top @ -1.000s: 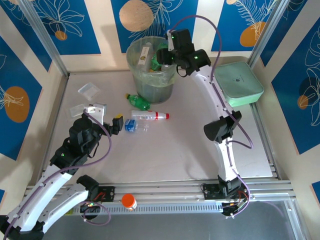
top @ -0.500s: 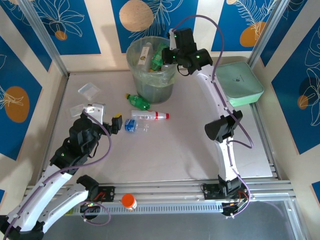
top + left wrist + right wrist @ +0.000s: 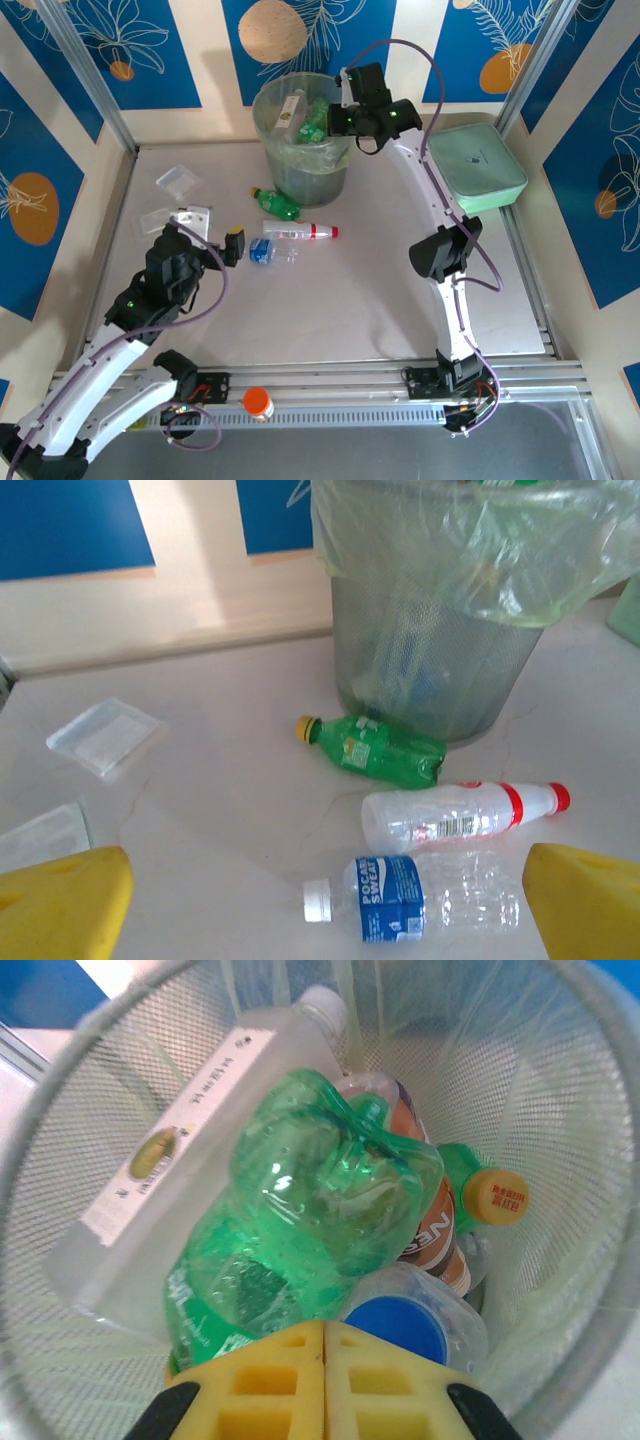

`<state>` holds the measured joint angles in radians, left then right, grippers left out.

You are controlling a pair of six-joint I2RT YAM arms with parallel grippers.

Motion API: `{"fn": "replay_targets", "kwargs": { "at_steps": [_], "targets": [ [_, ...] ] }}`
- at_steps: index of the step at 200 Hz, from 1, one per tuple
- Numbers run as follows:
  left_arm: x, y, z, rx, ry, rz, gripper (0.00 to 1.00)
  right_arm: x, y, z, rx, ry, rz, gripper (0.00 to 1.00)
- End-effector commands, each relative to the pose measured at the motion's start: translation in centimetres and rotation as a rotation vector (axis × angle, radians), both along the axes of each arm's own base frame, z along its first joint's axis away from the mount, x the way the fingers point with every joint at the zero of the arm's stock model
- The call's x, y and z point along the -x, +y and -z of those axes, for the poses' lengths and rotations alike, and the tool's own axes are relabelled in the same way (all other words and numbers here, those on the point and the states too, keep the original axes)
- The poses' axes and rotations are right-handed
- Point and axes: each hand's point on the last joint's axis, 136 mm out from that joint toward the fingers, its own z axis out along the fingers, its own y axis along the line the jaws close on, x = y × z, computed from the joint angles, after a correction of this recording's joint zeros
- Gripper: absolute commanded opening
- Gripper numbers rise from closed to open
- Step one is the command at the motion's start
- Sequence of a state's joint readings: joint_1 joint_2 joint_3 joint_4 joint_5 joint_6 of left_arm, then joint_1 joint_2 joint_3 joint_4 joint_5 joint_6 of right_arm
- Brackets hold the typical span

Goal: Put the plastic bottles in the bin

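Three plastic bottles lie on the table in front of the bin [image 3: 300, 130]: a crushed green one [image 3: 278, 204], a clear red-capped one [image 3: 300, 232] and a clear blue-labelled one [image 3: 272, 251]. My left gripper [image 3: 215, 232] is wide open just left of them, and its wrist view shows the blue-labelled bottle [image 3: 430, 905] lying between its yellow fingertips [image 3: 65, 900], untouched. My right gripper [image 3: 335, 120] hovers over the bin's right rim, its pads [image 3: 327, 1360] shut with nothing between them. Below it in the bin [image 3: 90, 1090] lie a crushed green bottle [image 3: 300, 1230] and several others.
A mint-green lidded box [image 3: 477, 165] sits at the right rear. Two flat clear packets [image 3: 178, 178] [image 3: 160, 220] lie at the left, near my left gripper. An orange-capped item [image 3: 258, 402] rests on the front rail.
My right gripper's jaws have closed empty above the bin and moved slightly lower. The left arm edged a little toward the bottles, still open.
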<state>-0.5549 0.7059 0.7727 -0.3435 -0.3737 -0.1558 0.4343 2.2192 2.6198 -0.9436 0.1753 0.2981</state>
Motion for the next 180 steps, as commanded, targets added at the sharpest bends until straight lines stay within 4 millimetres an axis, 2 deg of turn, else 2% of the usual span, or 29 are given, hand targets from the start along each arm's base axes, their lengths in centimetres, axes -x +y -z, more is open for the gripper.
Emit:
{"fn": "replay_targets", "kwargs": {
  "at_steps": [1,18,36,45,66,90,126,158,180],
  "targets": [
    [-0.2,-0.3,-0.5,0.061,0.066,-0.028,0.99,3.9,-1.0,-8.2,-0.092,-0.127,-0.013,0.13],
    [-0.8,0.3,0.3,0.122,0.165,-0.139,0.99,5.6,-1.7,-9.3,-0.110,-0.136,0.003,0.18],
    [-0.8,1.2,2.2,0.245,0.305,-0.311,0.99,7.7,-2.7,-9.9,-0.128,-0.160,0.024,0.23],
    [-0.8,0.7,3.5,0.311,0.381,-0.350,0.99,9.0,-3.1,-10.4,-0.151,-0.188,0.025,0.27],
    [-0.5,-0.1,6.7,0.460,0.530,-0.469,0.99,12.2,-4.9,-10.0,-0.218,-0.226,0.050,0.35],
    [-0.4,0.1,9.5,0.561,0.628,-0.602,0.99,15.9,-6.6,-8.0,-0.300,-0.234,0.053,0.41],
    [-1.8,0.4,11.8,0.702,0.665,-0.708,0.99,20.3,-8.2,-3.2,-0.319,-0.168,0.048,0.42],
    [-4.0,-0.2,14.6,0.804,0.748,-0.784,0.99,23.0,-9.3,0.2,-0.319,-0.112,0.052,0.42],
    [-5.5,-0.1,16.8,0.826,0.795,-0.843,0.99,24.4,-9.8,1.3,-0.322,-0.094,0.048,0.42]
  ]
}}
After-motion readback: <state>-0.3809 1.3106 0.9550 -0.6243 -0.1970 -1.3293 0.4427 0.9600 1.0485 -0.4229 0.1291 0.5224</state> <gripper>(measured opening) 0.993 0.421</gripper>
